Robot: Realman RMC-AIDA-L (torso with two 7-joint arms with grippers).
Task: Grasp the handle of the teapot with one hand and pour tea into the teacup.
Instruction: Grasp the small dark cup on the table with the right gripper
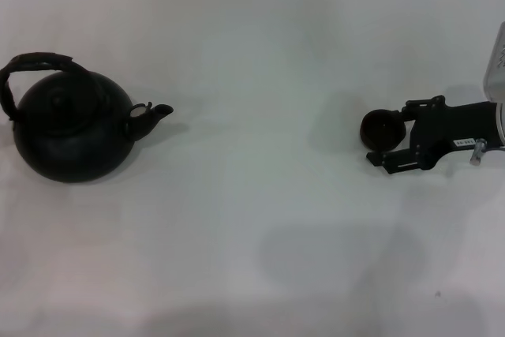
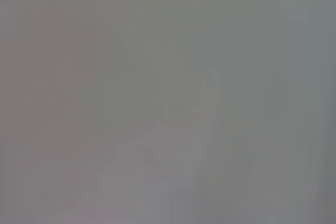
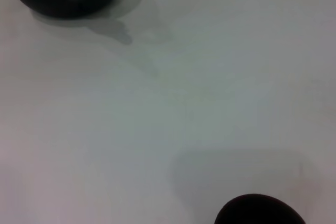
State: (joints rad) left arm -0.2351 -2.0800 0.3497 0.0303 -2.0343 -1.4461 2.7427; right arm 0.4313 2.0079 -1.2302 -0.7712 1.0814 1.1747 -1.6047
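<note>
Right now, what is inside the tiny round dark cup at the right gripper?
The tiny round dark teacup shows only a dark hollow; whether it holds any tea cannot be seen. The right gripper reaches around it.

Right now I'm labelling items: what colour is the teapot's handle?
Dark brownish, against the black teapot; the handle shows best in the head view.

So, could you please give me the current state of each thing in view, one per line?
teapot: upright on the table, lid on, spout toward the teacup, untouched.
handle: raised, tilted away from the spout, not grasped.
teacup: upright, between the jaws of the right gripper.
right gripper: jaws either side of the teacup; grip unclear.
left gripper: not in view.
</note>
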